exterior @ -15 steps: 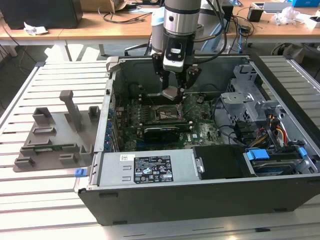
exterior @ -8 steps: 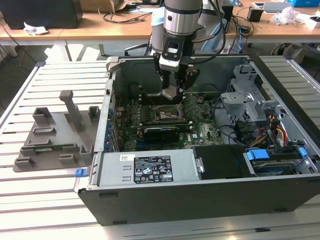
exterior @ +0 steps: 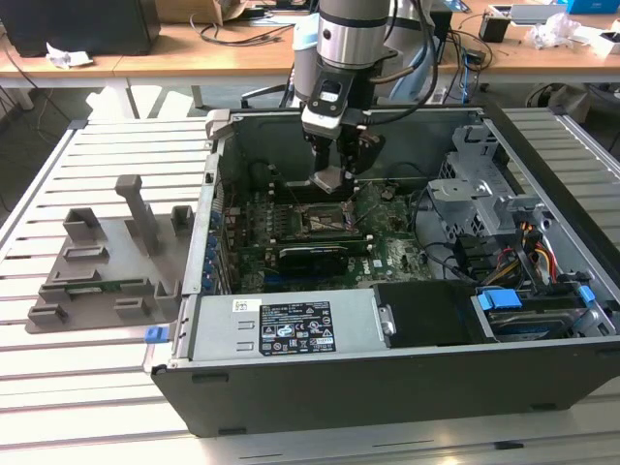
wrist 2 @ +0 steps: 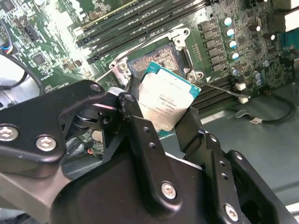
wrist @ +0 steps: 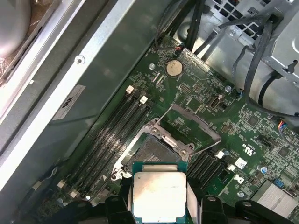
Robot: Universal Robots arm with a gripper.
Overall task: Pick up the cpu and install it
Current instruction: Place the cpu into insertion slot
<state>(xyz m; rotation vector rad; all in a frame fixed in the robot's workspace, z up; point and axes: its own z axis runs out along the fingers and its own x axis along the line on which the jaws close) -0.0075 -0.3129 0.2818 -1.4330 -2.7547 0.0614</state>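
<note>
Slatted metal table (exterior: pixel 97 387) carries an open case (exterior: pixel 387 387). Gripper (exterior: pixel 339 170) is clamped on the cpu (wrist: pixel 159 193) by its edges, clear of the board. In the exterior view the open socket (wrist: pixel 156 151) lies at its six o'clock, near. Seating looks in hand; I judge it calls for squaring the chip and a level, gentle descent.

Slatted metal table (exterior: pixel 87 387), wooden desk (exterior: pixel 174 53) behind, tangled cables (exterior: pixel 232 31) on it

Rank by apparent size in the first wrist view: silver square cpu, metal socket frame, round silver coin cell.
Largest first:
metal socket frame
silver square cpu, nearer the camera so enlarged
round silver coin cell
</note>
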